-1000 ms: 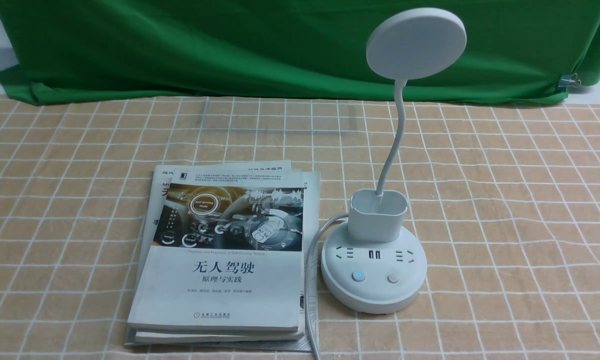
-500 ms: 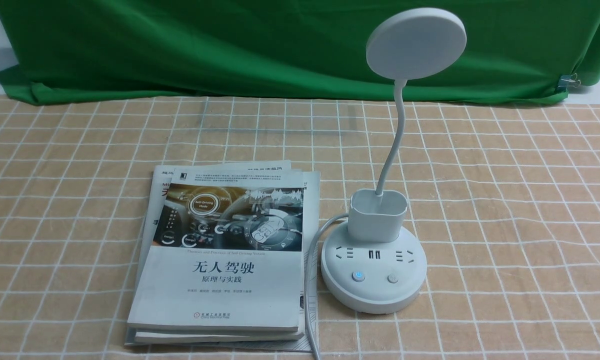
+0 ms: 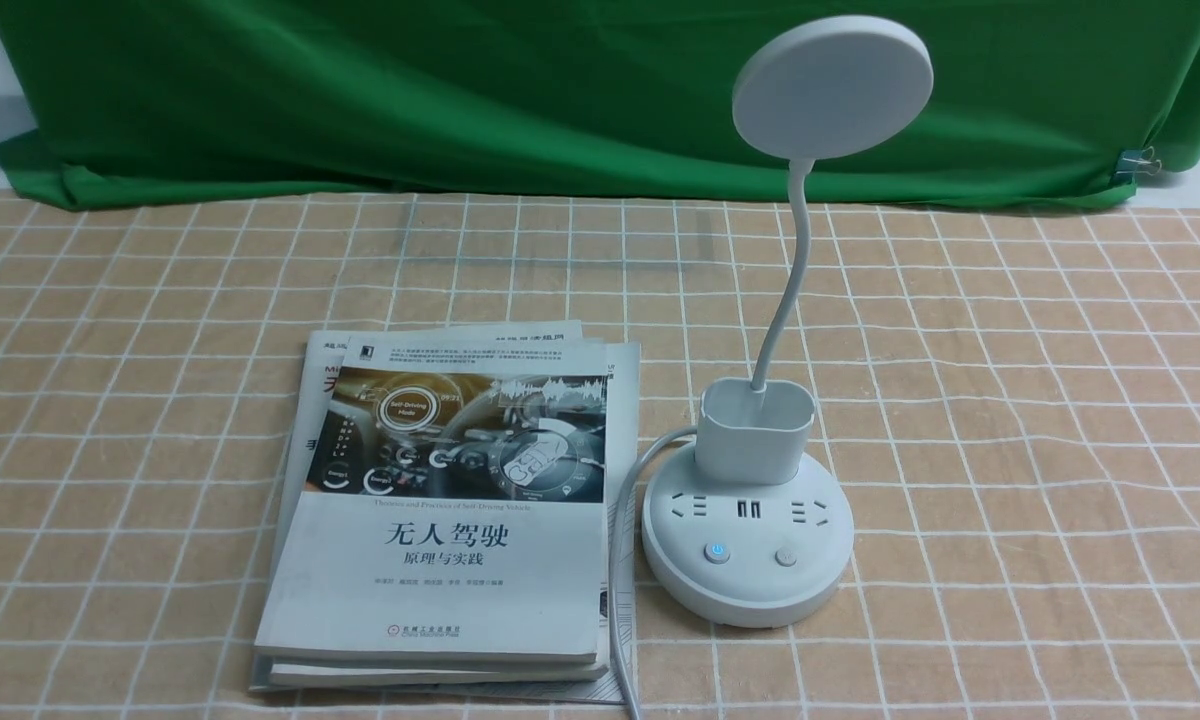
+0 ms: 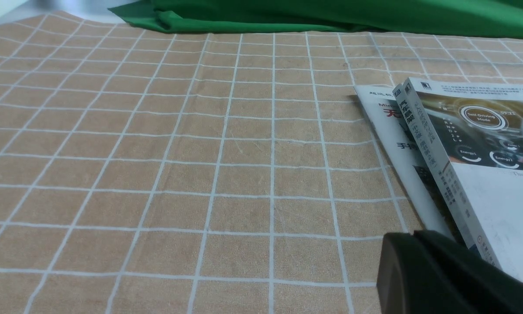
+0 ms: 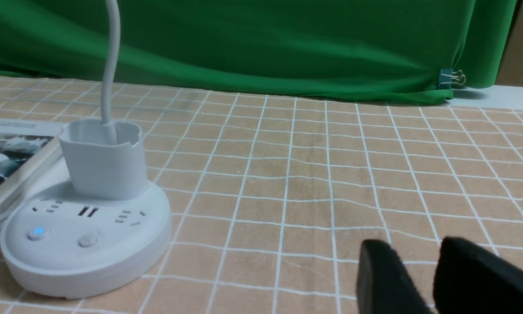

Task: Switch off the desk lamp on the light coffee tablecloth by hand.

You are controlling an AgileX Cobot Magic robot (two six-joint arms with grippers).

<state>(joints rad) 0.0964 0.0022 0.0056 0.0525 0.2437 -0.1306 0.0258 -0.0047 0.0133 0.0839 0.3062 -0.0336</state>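
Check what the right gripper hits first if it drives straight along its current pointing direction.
The right gripper probably meets nothing standing: only bare gridded tablecloth shows ahead, then perhaps the green cloth behind. Its tilt and depth are unclear; if angled down, tablecloth first.

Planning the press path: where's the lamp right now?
In the front view, the lamp stands right of centre on the beige cloth, just right of the books, its disc head in front of the green cloth.
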